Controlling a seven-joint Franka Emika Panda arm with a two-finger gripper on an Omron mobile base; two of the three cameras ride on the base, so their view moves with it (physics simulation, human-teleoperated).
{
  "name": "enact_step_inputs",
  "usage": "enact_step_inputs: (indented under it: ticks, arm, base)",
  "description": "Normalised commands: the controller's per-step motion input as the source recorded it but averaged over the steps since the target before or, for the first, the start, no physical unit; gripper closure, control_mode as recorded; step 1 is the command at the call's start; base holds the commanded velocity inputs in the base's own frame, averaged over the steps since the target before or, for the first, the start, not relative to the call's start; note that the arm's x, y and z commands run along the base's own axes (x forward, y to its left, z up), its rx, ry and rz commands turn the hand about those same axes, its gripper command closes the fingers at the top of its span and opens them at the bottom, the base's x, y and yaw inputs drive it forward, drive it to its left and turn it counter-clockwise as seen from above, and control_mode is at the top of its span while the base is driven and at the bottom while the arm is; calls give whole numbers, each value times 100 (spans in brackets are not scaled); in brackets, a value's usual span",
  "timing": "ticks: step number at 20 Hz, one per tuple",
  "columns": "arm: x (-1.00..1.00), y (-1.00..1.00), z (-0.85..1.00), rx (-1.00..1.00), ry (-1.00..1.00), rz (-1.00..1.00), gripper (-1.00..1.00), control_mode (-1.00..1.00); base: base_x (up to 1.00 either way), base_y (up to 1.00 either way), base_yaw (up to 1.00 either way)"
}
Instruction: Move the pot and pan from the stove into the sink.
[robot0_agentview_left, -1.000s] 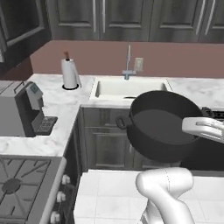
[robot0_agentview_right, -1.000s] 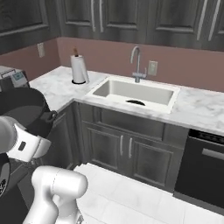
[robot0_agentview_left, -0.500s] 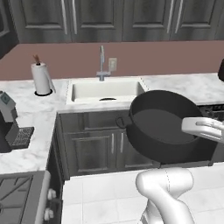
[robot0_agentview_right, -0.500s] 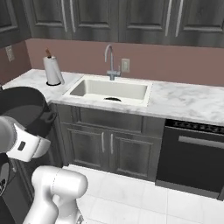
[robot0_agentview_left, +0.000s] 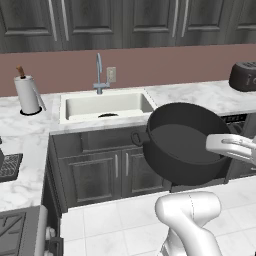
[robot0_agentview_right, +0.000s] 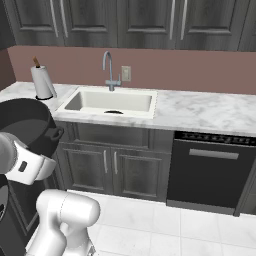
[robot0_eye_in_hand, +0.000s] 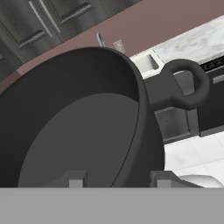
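Your pot (robot0_agentview_left: 184, 145) hangs tilted above the floor, before the cabinets, right of the sink (robot0_agentview_left: 106, 106), gripper (robot0_eye_in_hand: 117, 180) pinching its rim. Since a second ago the view has swung: sink further left, toaster (robot0_agentview_left: 243, 75) new. Basin lies open; faucet (robot0_agentview_left: 99, 73) stands behind it
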Motion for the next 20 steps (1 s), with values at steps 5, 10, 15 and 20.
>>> enact_step_inputs:
  ticks: [5, 10, 15, 20]
  arm:
    - [0, 0, 0, 0, 0, 0, 100, 100]
    - [0, 0, 0, 0, 0, 0, 100, 100]
    - [0, 0, 0, 0, 0, 0, 100, 100]
    - [0, 0, 0, 0, 0, 0, 100, 100]
  base:
    - [0, 0, 0]
    - [0, 21, 0]
    - [0, 24, 0]
    - [1, 0, 0]
